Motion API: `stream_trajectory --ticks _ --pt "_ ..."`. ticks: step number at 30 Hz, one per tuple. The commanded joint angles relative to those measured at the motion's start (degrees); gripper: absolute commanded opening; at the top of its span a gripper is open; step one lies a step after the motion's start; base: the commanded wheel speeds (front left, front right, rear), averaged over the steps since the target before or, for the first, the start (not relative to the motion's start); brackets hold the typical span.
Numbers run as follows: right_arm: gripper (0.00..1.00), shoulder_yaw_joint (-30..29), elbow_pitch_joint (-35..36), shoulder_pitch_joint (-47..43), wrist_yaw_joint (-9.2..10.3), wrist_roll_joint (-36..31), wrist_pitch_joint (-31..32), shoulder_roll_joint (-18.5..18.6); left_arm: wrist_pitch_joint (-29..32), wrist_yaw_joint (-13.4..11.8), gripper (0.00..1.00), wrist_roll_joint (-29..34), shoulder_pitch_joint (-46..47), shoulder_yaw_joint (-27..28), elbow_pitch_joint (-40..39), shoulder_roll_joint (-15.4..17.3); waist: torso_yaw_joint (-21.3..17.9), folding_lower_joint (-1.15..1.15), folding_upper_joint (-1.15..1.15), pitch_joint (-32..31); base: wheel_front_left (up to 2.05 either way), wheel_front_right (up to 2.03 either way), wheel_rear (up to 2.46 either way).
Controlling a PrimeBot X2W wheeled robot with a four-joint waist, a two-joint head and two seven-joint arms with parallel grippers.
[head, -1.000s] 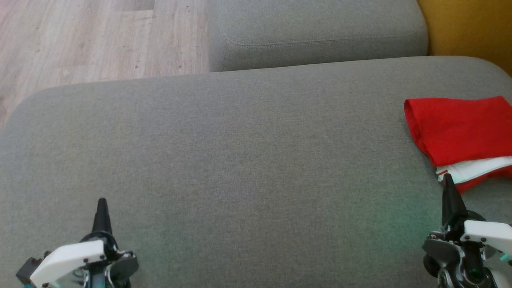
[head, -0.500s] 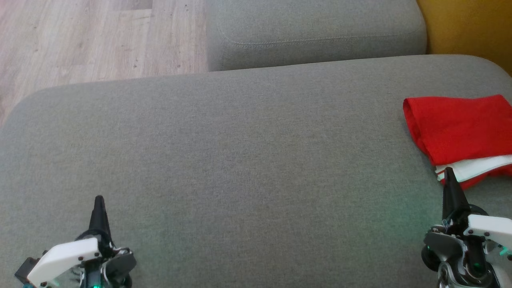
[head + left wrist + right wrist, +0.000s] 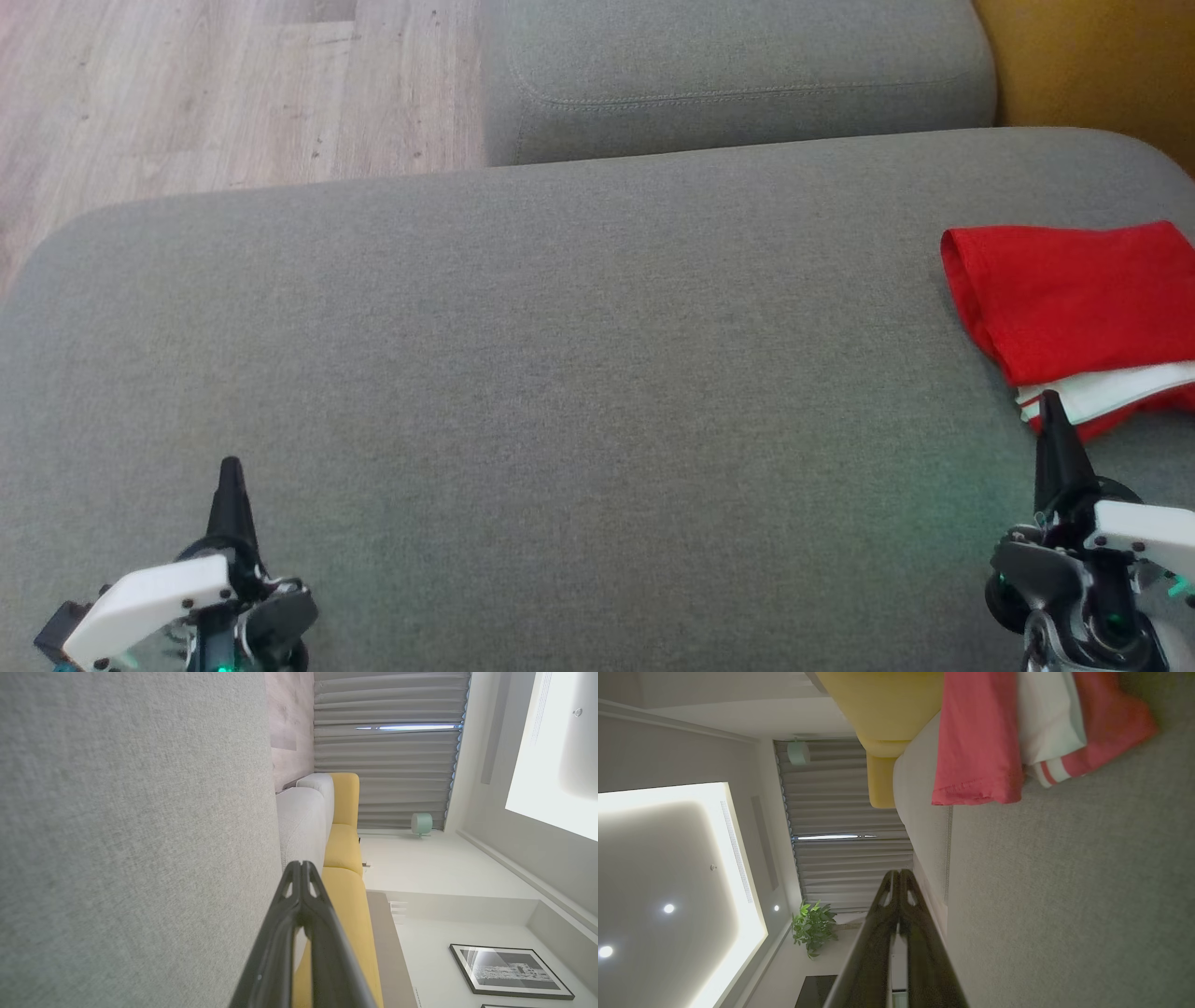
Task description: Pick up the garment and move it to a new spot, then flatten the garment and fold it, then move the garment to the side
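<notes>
The garment (image 3: 1074, 299), red with a white striped part, lies folded at the right edge of the grey cushion (image 3: 560, 373); the right wrist view has the garment (image 3: 985, 737) near its top. My right gripper (image 3: 1050, 401) is shut and empty, its tip just in front of the garment's near white edge; whether it touches the cloth I cannot tell. In its own view the right gripper (image 3: 899, 873) has both fingers pressed together. Far from the garment, my left gripper (image 3: 230, 467) hovers at the lower left, shut and empty, and the left gripper (image 3: 301, 864) shows closed fingertips in the left wrist view.
A second grey cushion (image 3: 738, 75) sits behind the main one. Wooden floor (image 3: 215, 84) lies at the upper left and a yellow sofa part (image 3: 1092, 56) at the upper right. The cushion's back-left corner is rounded.
The head camera shifted slightly, so the scene sits a little higher and further left. Both grippers stay shut and show no other clear movement.
</notes>
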State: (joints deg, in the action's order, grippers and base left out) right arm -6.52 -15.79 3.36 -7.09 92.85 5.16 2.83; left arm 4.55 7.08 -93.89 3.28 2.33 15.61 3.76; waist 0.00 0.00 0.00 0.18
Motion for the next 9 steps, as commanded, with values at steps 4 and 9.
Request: stream_trajectory --ticks 4,9 --pt "0.00 0.93 1.82 2.73 -0.40 0.09 0.58 0.74 0.53 0.41 0.00 0.27 2.76 2.44 -1.64 0.38 0.00 0.00 0.00 0.00 0.00 0.00 0.00" --pt "0.00 0.87 1.82 2.74 -0.40 0.03 0.63 0.69 0.62 0.41 0.00 0.36 2.77 2.55 -1.63 0.30 0.00 0.00 0.00 0.00 0.00 0.00 0.00"
